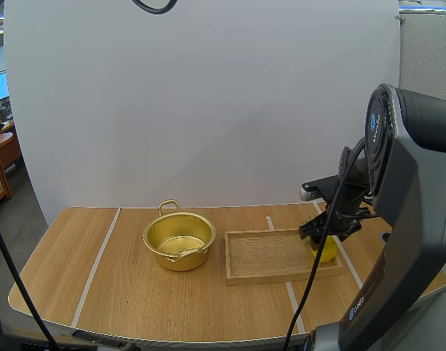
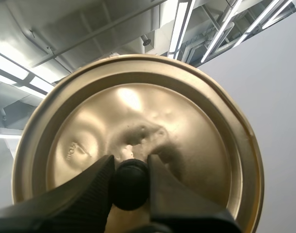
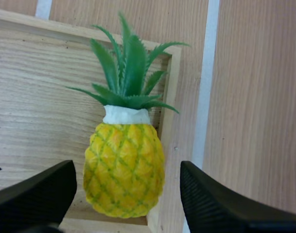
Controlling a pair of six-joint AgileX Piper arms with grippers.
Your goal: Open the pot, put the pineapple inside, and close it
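L hand (image 2: pixel 131 164): clamped on black knob (image 2: pixel 130 189) of the lid (image 2: pixel 187 126); knob is pinched btw. both fingertips.
Lid: gold-coloured, carried by L hand alone, knob side seen, w/ dents around the knob.
R hand (image 3: pixel 126 167): spread wide, nothing gripped; its fingers (image 3: pixel 36 194) are set either side of the pineapple (image 3: pixel 123 174), a gap left on each side, no contact seen.
Pineapple: laid flat in the wooden tray (image 1: pixel 278 256), at its right end, just beside the end rim; green crown is pointed away from R hand.
R hand, high view: seen right over tray's right end, above the pineapple.
Pot (image 1: pixel 179 241): uncovered, upright on the tabletop (image 1: pixel 135 292), left of tray, near but apart.
Tray: set flat on tabletop.
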